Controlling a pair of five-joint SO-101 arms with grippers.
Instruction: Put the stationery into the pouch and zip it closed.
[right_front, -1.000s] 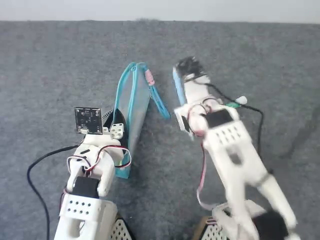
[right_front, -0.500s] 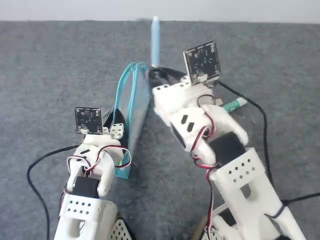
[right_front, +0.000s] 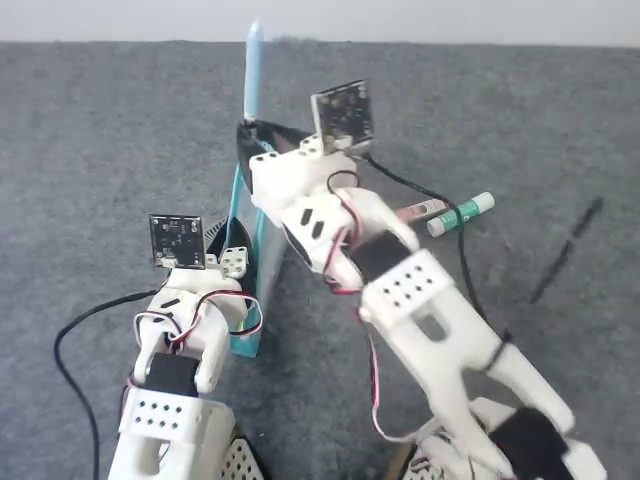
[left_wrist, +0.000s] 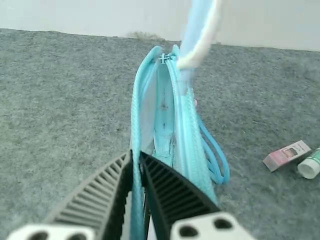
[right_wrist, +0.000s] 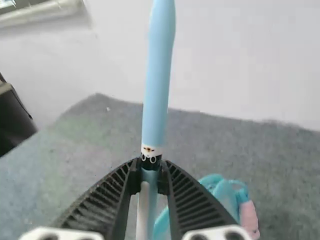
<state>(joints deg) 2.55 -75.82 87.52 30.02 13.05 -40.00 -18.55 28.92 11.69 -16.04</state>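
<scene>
The left gripper is clenched on the near rim of the turquoise pouch, which stands on edge on the grey mat with its top gaping open. The right gripper grasps a light blue pen near its middle — the pen points upward, held above the far end of the pouch. On the right arm's side, well apart from the pouch, a small pink box and a green-and-white tube lie just beside each other on the mat.
</scene>
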